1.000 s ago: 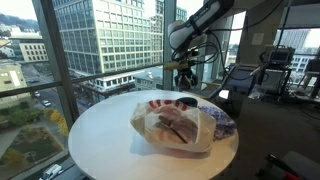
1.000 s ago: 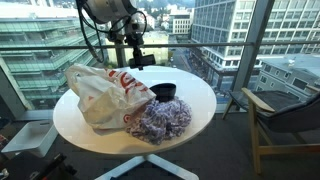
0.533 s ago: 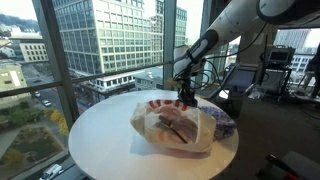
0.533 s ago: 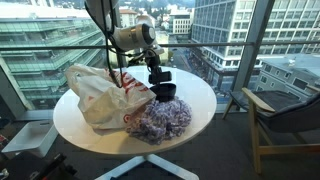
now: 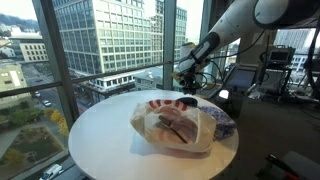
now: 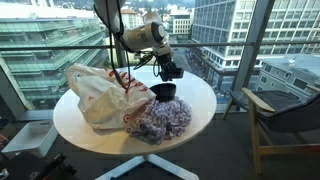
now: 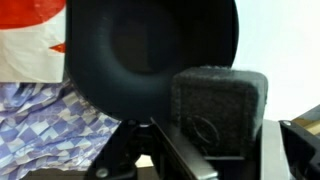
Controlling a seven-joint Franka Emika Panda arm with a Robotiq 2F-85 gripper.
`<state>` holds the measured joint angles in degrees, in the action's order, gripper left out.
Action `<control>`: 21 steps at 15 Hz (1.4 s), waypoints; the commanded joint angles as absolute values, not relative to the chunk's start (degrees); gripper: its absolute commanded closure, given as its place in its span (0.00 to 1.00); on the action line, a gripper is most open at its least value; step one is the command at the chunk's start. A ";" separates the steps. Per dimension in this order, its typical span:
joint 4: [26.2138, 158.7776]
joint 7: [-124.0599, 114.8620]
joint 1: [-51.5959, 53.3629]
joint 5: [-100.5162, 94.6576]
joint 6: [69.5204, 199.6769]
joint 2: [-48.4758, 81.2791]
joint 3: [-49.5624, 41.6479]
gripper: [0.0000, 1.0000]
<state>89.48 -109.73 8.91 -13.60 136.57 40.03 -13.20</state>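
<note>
- Glass-walled room with city buildings outside; a round white worktop (image 6: 200, 105).
- On the left lies a white-and-red plastic bag (image 6: 95, 92), with a checked cloth (image 6: 160, 120) against it.
- The black bowl (image 6: 164, 92) sits touching the cloth.
- The arm bends down from above. The end effector (image 6: 170, 70) hangs just above the bowl, jaws nearly closed, with a dark block held in them.

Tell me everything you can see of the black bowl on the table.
The black bowl is small, round and matte dark, and in the wrist view it looks empty. It stands upright on the round white table, its edge against the blue-and-white patterned cloth, with the white-and-red plastic bag beside it. The gripper hangs just above, not touching.
</note>
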 commanded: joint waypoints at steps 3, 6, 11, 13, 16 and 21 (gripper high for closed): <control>80.43 -120.95 8.51 -12.91 136.07 47.26 -16.00 0.87; 76.71 -124.58 6.59 -11.52 136.24 51.28 -16.14 0.88; 71.50 -126.96 3.20 -10.20 136.14 56.40 -16.14 0.87; 70.31 -126.50 2.12 -9.49 136.14 57.54 -15.59 0.62; 69.81 -126.17 1.84 -8.34 136.57 58.08 -15.08 0.47; 74.06 -126.18 4.64 -9.81 137.85 54.84 -15.42 0.08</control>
